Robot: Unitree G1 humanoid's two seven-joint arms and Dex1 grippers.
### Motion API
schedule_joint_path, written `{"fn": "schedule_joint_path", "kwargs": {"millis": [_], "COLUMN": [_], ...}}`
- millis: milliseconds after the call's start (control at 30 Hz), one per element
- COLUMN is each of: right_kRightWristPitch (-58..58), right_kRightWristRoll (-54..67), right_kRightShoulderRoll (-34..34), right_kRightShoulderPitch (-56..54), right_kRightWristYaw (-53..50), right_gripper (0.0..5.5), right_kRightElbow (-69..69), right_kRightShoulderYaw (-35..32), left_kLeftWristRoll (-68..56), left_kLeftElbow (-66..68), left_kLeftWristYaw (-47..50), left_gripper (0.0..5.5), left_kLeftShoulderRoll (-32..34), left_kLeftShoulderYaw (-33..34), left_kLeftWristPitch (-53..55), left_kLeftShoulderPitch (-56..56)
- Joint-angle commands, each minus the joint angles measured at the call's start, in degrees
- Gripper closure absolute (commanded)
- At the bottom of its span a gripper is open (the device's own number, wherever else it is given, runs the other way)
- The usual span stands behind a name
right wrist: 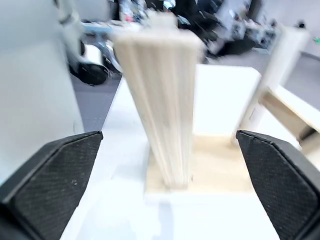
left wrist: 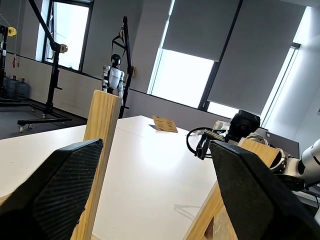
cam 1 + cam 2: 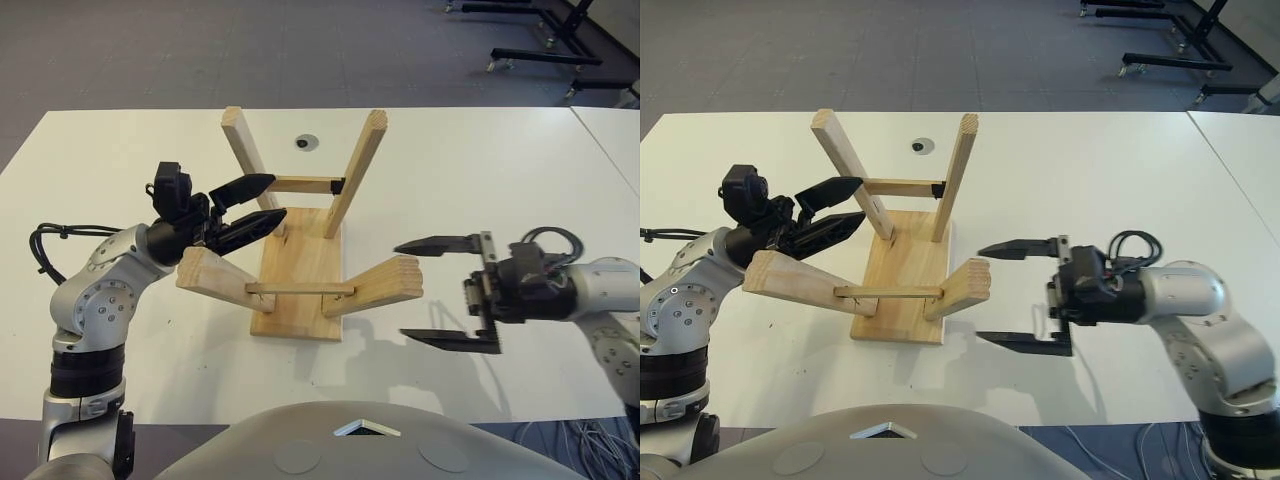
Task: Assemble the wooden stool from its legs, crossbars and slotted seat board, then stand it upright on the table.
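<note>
Inward, both arms point at the stool (image 3: 296, 290); left gripper (image 3: 277, 196) part open and right gripper (image 3: 401, 290) spread wide

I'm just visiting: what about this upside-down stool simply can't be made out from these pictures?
- Eye views: the leg bases cover the slots of the seat board, so the fit is hidden.
- Eye views: the left gripper overlaps the far left leg; contact cannot be told.
- Right wrist view: the near right leg is blurred, its joint unclear.
- Eye views: the dark round spot on the table is too small to identify.
</note>
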Motion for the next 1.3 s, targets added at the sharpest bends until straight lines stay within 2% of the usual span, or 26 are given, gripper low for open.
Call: {"fn": "schedule_joint_path", "kwargs": {"millis": [33,200,300,567,767,967,1300], "right_kRightWristPitch": [-0.93,-0.61,1.82,7.56,7.81,9.29,11.55], "right_kRightWristRoll": [-0.39,1.17,4.63,8.85,6.04,5.69,7.85], "right_kRightShoulderRoll": [-3.45,-1.90,-2.09,-5.73,-1.21,1.08,1.91], "right_kRightShoulderPitch": [1.72,-2.98,-9.76,-33.41,-51.21,-53.27,-47.98], "right_kRightWristYaw": [6.43,3.29,0.12,-1.74,4.60,5.40,-1.06], "right_gripper": [0.58,0.58,0.58,0.58,0.58,0.58,0.58], "right_kRightElbow": [7.02,8.04,6.61,5.86,12.46,12.89,4.82], "right_kRightShoulderYaw": [-6.85,-10.19,-9.50,-3.02,7.98,9.89,5.92], "left_kLeftWristRoll": [-0.22,-1.37,-1.82,-4.50,-5.73,-7.77,-4.72], "left_kLeftElbow": [-0.42,-1.11,-2.15,-13.58,-17.40,-15.85,-8.23], "left_kLeftWristYaw": [-0.02,0.19,0.93,10.47,14.32,9.39,-5.74], "left_gripper": [1.62,1.62,1.62,1.62,1.62,1.62,1.62], "left_kLeftShoulderRoll": [1.34,1.95,1.96,-2.55,-2.53,3.81,15.88], "left_kLeftShoulderYaw": [0.73,1.27,1.49,2.29,1.11,1.00,-2.23], "left_kLeftWristPitch": [0.87,2.24,2.50,0.74,0.80,3.53,6.84], "left_kLeftShoulderPitch": [-0.33,-1.42,-1.15,3.94,3.95,-0.22,-17.11]}}
